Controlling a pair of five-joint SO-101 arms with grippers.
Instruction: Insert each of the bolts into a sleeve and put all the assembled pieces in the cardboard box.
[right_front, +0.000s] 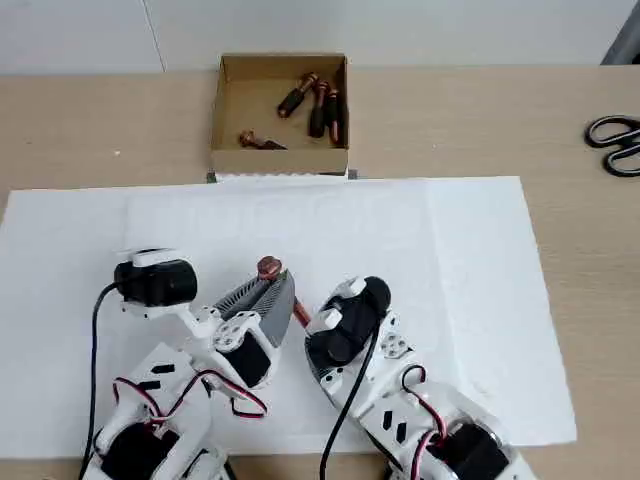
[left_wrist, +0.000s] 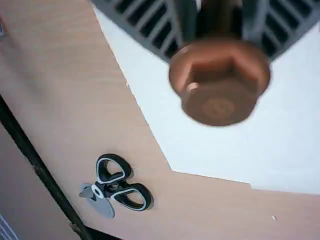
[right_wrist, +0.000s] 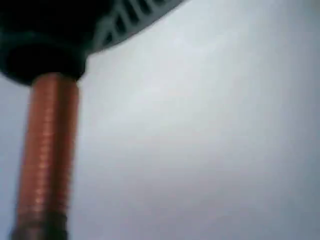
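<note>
My left gripper (right_front: 270, 288) is shut on a copper bolt (right_front: 268, 268) over the white sheet, and the hexagonal head (left_wrist: 219, 82) sticks out past its grey ribbed fingers (left_wrist: 140, 20). Close beside it, my right gripper (right_front: 316, 326) holds a black sleeve (right_wrist: 42, 52). The bolt's threaded shaft (right_wrist: 47, 150) runs out of the sleeve's end, and a short stretch of that shaft (right_front: 300, 315) shows between the two grippers. The cardboard box (right_front: 280, 160) stands beyond the sheet's far edge with several copper and black pieces (right_front: 318, 108) inside.
A white sheet (right_front: 450, 280) covers the near part of the wooden table. Black-handled scissors (right_front: 615, 145) lie at the far right of the table and show again as scissors (left_wrist: 116, 187) in the left wrist view.
</note>
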